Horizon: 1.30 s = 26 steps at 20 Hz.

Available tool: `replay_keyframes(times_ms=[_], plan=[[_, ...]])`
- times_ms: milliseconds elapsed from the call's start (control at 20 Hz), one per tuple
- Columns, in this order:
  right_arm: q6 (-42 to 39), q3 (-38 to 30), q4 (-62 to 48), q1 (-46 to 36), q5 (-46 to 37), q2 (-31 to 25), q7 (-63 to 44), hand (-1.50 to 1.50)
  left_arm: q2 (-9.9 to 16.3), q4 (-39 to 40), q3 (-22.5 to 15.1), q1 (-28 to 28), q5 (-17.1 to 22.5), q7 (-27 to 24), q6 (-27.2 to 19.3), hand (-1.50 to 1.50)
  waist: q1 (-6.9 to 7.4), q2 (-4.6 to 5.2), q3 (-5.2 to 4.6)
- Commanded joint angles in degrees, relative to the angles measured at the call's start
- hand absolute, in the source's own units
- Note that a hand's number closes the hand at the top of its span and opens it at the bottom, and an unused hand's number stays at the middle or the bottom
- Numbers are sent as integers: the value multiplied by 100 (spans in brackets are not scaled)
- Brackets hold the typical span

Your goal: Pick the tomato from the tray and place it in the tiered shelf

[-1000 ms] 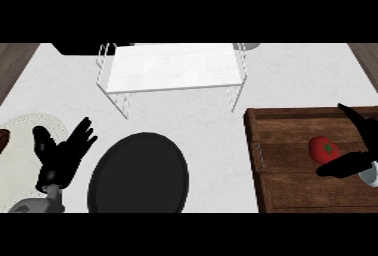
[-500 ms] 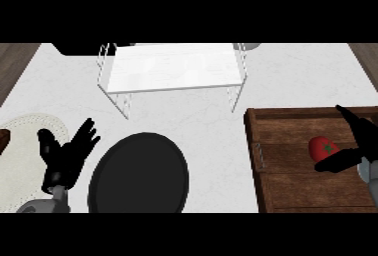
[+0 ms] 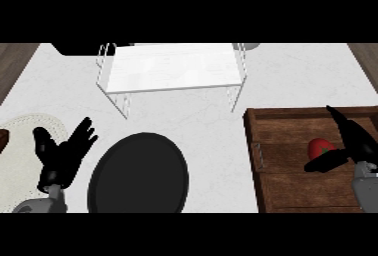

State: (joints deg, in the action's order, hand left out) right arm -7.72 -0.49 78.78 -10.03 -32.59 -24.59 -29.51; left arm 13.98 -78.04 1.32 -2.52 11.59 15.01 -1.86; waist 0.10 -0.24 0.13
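A red tomato (image 3: 320, 146) lies in the brown wooden tray (image 3: 288, 185) at the right. My right hand (image 3: 355, 142) is over the tray with its fingers straight along the tomato's right side and its thumb below the tomato, partly hiding it. The hand is open and not closed on it. The white wire tiered shelf (image 3: 175, 71) stands at the top centre, its top surface bare. My left hand (image 3: 63, 152) rests open at the lower left, fingers up.
A black oval plate (image 3: 139, 174) lies on the counter between my hands. A pale round mat (image 3: 18, 160) sits at the left edge. Dark objects show behind the shelf at the top.
My right hand has drawn a little left and closer round the tomato, thumb now under it. The left hand has barely moved.
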Motion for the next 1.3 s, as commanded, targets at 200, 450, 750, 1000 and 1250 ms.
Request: replay_keyframes(times_ms=[200, 450, 750, 1000, 1250], plan=[[-1102, 873, -499, -45, -444, -352, 674, 150, -59, 4, -44, 9, -61, 212, 59, 0, 103, 34, -12], [-538, 567, -222, -9, -207, 329, 803, 150, -52, -9, 108, -118, -70, 395, -1, 0, 3, 17, -12], [-484, 285, 352, 102, -156, 201, 1265, 150, -86, 488, 227, -28, -155, -209, 280, 0, -20, 21, -14], [-222, 2397, 1053, -591, -1125, 2083, -7, 150, -88, 279, 84, -340, -196, 147, 164, 0, 228, 11, -33], [648, 3882, 1096, -1516, -753, 2432, -1128, 150, -160, 377, 6, -524, -187, 237, 207, 0, 435, 24, -23]])
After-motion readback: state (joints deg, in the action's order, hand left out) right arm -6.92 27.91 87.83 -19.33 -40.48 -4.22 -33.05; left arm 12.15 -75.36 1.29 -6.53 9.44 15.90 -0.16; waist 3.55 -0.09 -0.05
